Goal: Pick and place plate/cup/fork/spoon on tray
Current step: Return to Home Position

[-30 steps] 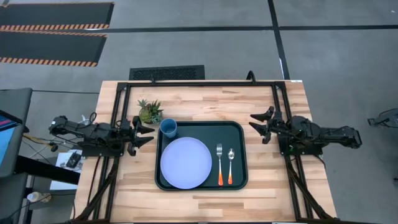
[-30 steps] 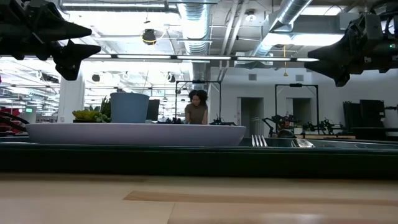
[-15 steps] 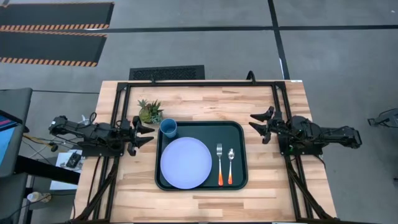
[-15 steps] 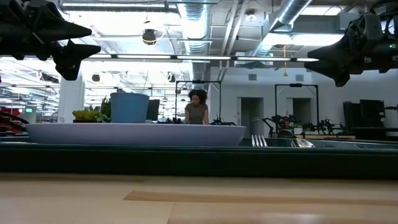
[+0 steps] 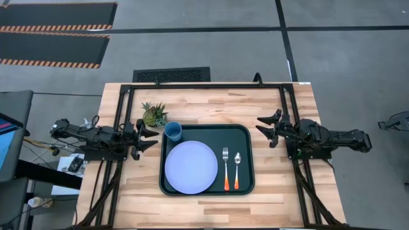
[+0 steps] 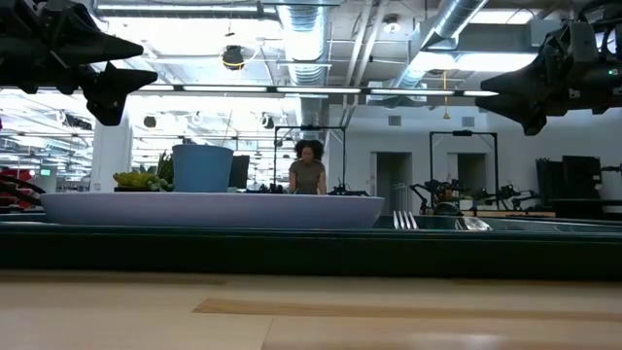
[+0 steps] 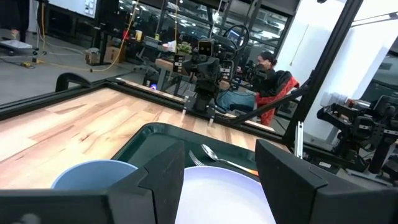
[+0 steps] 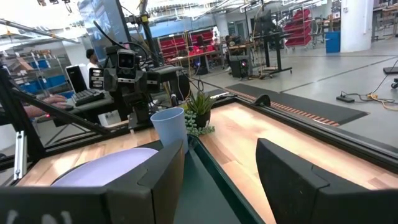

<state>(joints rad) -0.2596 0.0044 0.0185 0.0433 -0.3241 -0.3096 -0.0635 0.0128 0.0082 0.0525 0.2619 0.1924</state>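
The dark green tray [image 5: 246, 134] lies mid-table. On it rest the lavender-blue plate [image 5: 191, 167], the blue cup [image 5: 173, 131] standing at the tray's far left corner, the fork [image 5: 225, 168] and the spoon [image 5: 236, 170], side by side right of the plate, orange handles toward the near edge. My left gripper [image 5: 152, 136] hovers open and empty just left of the tray. My right gripper [image 5: 263, 128] hovers open and empty just right of the tray. The cup [image 7: 93, 174], the plate [image 7: 217, 202] and the spoon [image 7: 214, 155] also show in the left wrist view.
A small green spiky potted plant [image 5: 154, 114] stands on the table left of the cup, beyond the tray's far left corner. A black frame [image 5: 204, 85] runs along the table's far edge and sides. People show in the room beyond [image 6: 308, 167].
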